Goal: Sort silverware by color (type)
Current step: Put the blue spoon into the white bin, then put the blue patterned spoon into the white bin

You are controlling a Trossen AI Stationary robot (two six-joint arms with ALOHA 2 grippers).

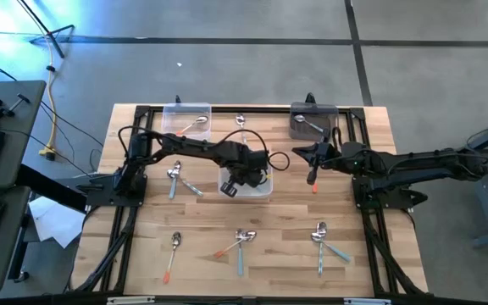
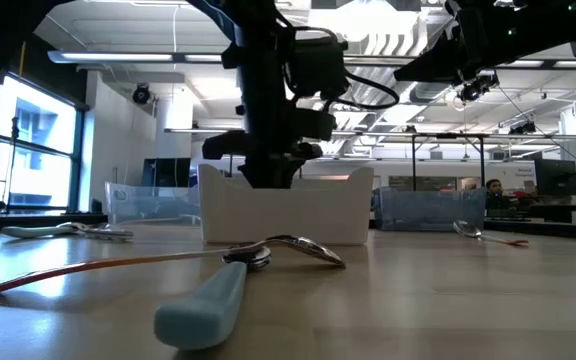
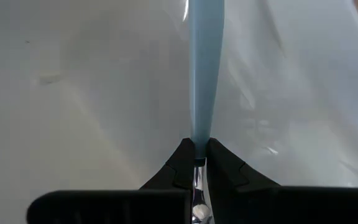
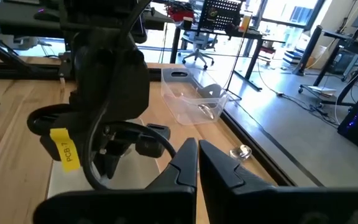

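Observation:
My left gripper [image 1: 231,188] points down into the white bin [image 1: 261,191] at the table's middle, shut on a light-blue-handled spoon [image 3: 204,68]. In the low view the left arm [image 2: 268,140] stands inside that bin [image 2: 288,210]. My right gripper [image 1: 299,158] hovers shut and holding nothing, right of the white bin, pointing toward the table's left; its fingers [image 4: 188,165] show closed. Loose spoons lie on the table: near left [image 1: 175,244], near middle [image 1: 241,241], near right [image 1: 321,236] and left of the white bin [image 1: 174,176]. My left gripper pinches the spoon between its two fingers, where the blue handle meets the metal neck [image 3: 199,138]. The fingers point down from above and lie along the spoon. The handle runs on past the fingertips into the white bin; its far end is out of frame.
A clear bin [image 1: 186,119] at the far left and a grey bin [image 1: 313,121] at the far right each hold a spoon. One spoon [image 1: 241,123] lies between them. An orange handle [image 1: 315,188] shows under my right gripper. Black frame rails run along the table's sides.

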